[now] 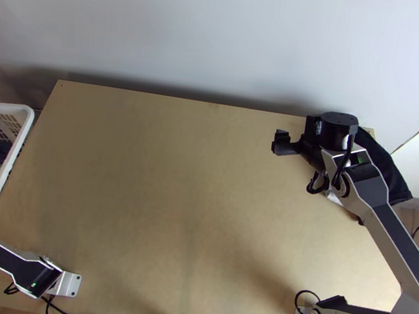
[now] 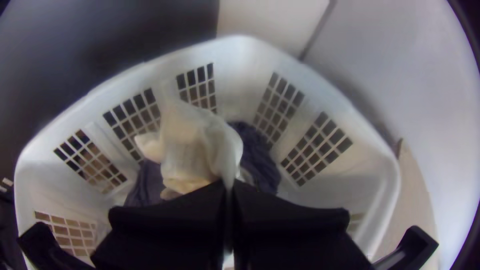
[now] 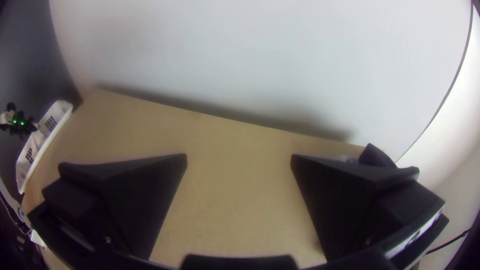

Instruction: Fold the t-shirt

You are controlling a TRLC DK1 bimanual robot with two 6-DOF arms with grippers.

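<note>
My left arm leads out past the table's left edge, and my left gripper (image 2: pixel 229 186) is over the basket (image 2: pixel 372 137), fingers pinched on one white cloth (image 2: pixel 192 150). My right arm bends outward, then back in, its gripper (image 1: pixel 306 137) wide apart over the far right of the table (image 1: pixel 161 181). The white cloth hangs bunched in the basket above dark cloth (image 2: pixel 255 155); how many dark pieces, I can't tell.
</note>
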